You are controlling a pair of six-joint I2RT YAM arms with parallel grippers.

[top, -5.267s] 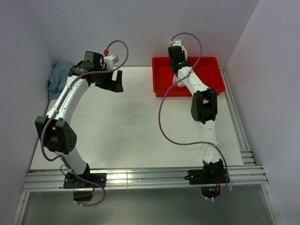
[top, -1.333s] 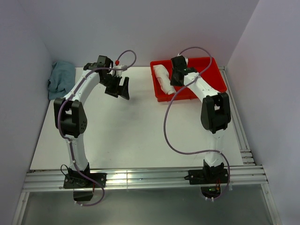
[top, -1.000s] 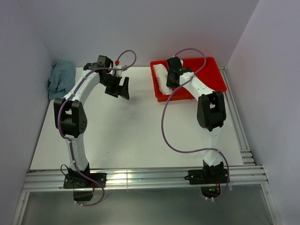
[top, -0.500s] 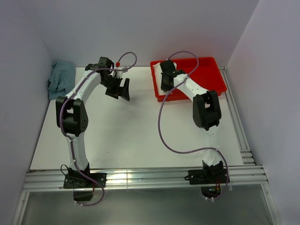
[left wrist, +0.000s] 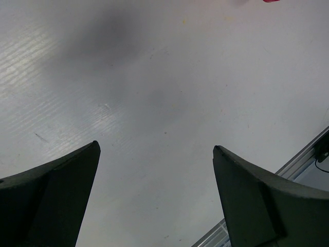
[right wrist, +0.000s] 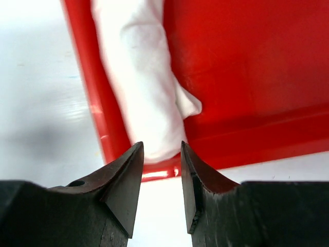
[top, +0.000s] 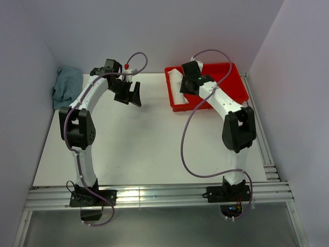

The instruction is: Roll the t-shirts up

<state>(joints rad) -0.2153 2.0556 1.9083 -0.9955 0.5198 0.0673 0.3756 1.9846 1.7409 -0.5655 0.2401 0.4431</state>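
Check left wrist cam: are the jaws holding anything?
No, the left gripper's jaws stand wide apart with only table between them.

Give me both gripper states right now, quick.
Left gripper: wide open, empty, over the table.
Right gripper: open by only a narrow gap, holding nothing, at the end of the rolled t-shirt in the red tray.
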